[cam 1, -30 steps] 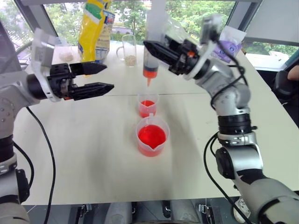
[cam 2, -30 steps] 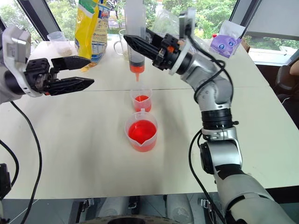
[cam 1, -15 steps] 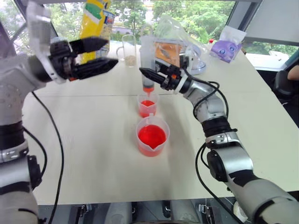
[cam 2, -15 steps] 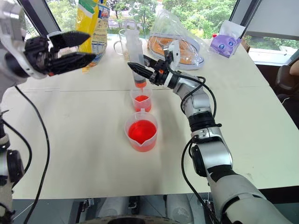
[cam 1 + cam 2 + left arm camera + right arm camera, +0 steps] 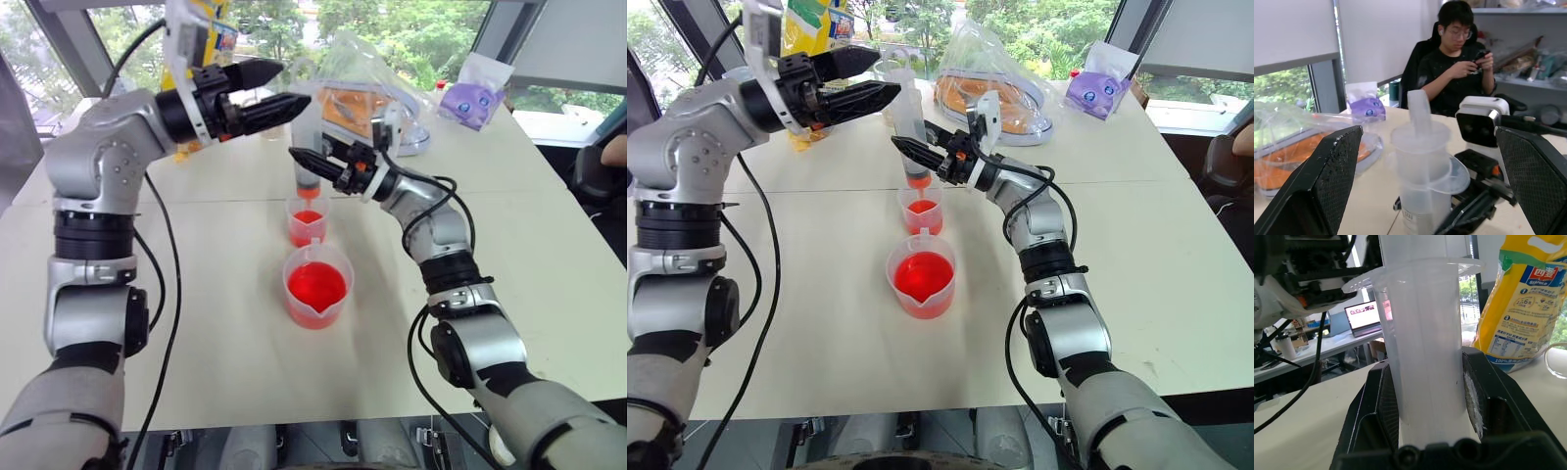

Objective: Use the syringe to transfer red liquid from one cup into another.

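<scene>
My right gripper [image 5: 315, 164] is shut on the barrel of the clear syringe [image 5: 308, 145] and holds it upright. The syringe's orange tip hangs just above the smaller clear cup [image 5: 307, 223], which has some red liquid in its bottom. In front of it stands the wider spouted cup [image 5: 317, 287], holding more red liquid [image 5: 317, 285]. My left gripper [image 5: 286, 86] is open, high beside the top of the syringe. In the left wrist view its fingers [image 5: 1327, 181] stand on either side of the plunger [image 5: 1419, 112] without touching it. The barrel [image 5: 1425, 323] sits between my right gripper's [image 5: 1427, 367] black pads.
At the back of the white table [image 5: 225, 333] stand a yellow bag [image 5: 813, 20], a clear-wrapped tray of orange food [image 5: 382, 93] and a purple pouch [image 5: 472, 98]. A person [image 5: 1459, 63] sits beyond the table holding a phone.
My left gripper has swung up and to the right, from beside the cups to the syringe's top. My right gripper lowered the syringe towards the smaller cup, then held still.
</scene>
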